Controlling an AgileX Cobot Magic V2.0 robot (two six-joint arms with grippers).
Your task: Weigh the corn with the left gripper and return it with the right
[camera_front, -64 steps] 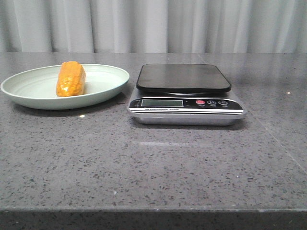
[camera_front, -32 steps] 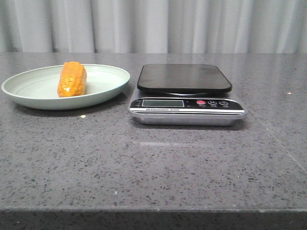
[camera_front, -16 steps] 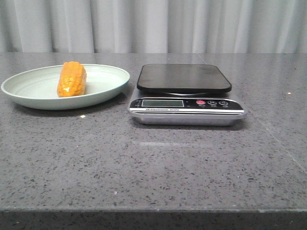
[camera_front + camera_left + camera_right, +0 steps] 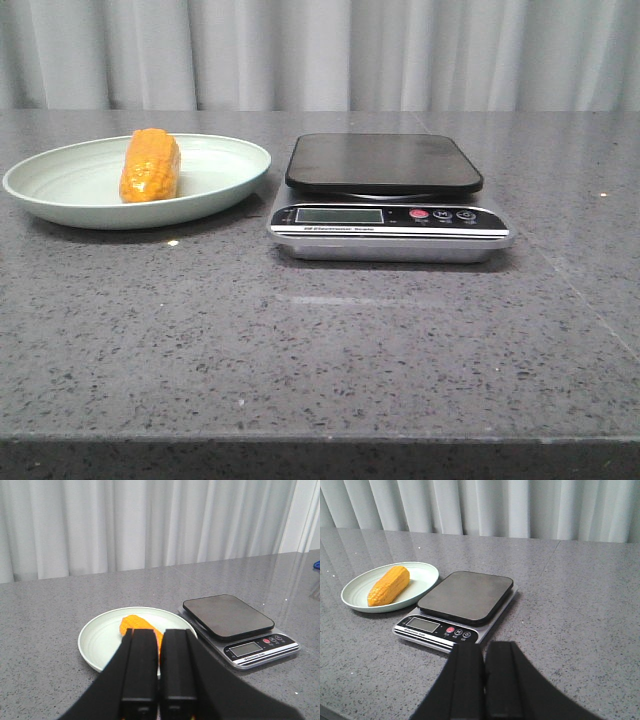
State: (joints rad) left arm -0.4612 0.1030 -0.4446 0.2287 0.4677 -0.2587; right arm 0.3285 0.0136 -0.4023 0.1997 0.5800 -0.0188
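Observation:
The orange-yellow corn [image 4: 150, 165] lies on a pale green plate [image 4: 60, 200] at the left of the table; it also shows in the left wrist view [image 4: 135, 623] and the right wrist view [image 4: 388, 585]. A kitchen scale [image 4: 385, 163] with a black platform stands just right of the plate, its platform bare. My left gripper [image 4: 160, 632] is shut and empty, well short of the plate. My right gripper [image 4: 484, 646] is shut and empty, short of the scale [image 4: 465, 596]. Neither gripper shows in the front view.
The grey speckled table [image 4: 320, 340] ends at a front edge near the bottom of the front view. White curtains [image 4: 320, 50] hang behind it. The scale's display and buttons [image 4: 440, 214] face the front.
The view shifted very slightly; the corn, plate and scale stay where they were.

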